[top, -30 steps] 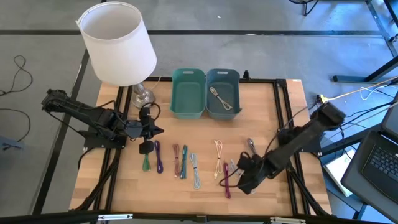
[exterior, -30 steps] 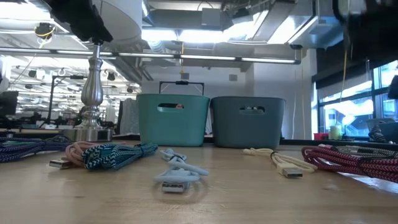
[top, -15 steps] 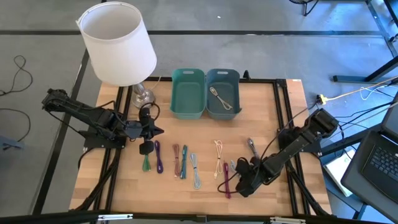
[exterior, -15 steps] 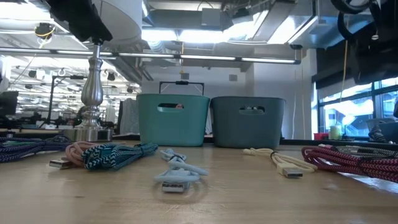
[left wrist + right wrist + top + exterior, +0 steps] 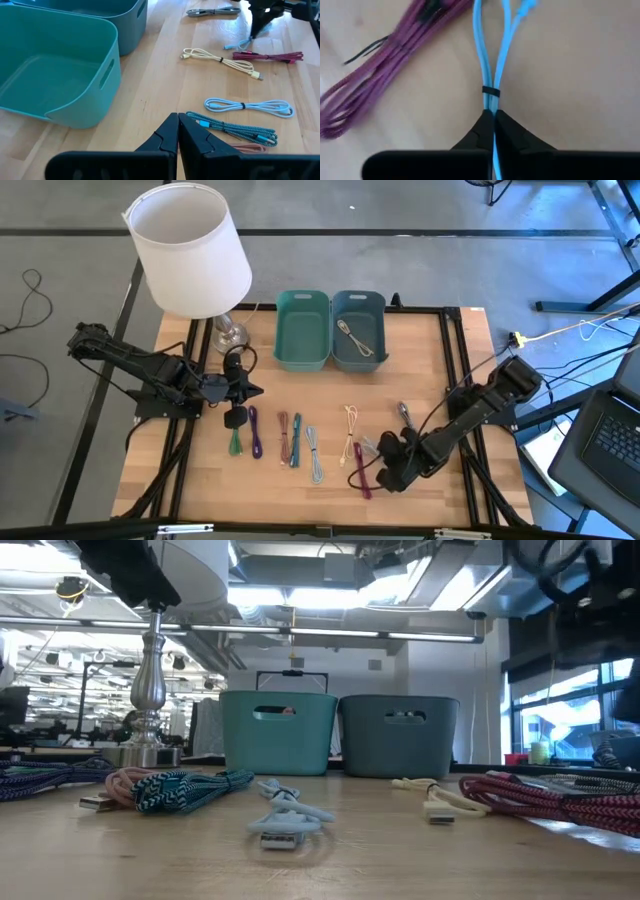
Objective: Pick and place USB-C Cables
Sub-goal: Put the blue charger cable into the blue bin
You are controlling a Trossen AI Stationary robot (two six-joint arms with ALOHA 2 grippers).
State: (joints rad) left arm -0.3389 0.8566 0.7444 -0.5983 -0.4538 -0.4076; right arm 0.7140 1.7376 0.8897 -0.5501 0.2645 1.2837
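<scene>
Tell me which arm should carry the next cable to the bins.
Right. The right gripper is shut on the thin light-blue cable bundle beside the magenta braided cable. The left gripper is shut, empty, near the teal plastic bin.

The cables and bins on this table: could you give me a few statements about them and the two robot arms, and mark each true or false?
1. The right gripper is shut on a light blue cable. True.
2. The green bin holds a cable. False: it looks empty; the one binned cable lies in the grey-blue bin beside it.
3. A magenta cable lies next to the light blue one. True.
4. The left gripper is carrying a teal cable. False: its fingers are shut on nothing, and the teal cable lies on the table.
5. The lamp stands on the right arm's side. False: it stands at the far corner on the left arm's side.
</scene>
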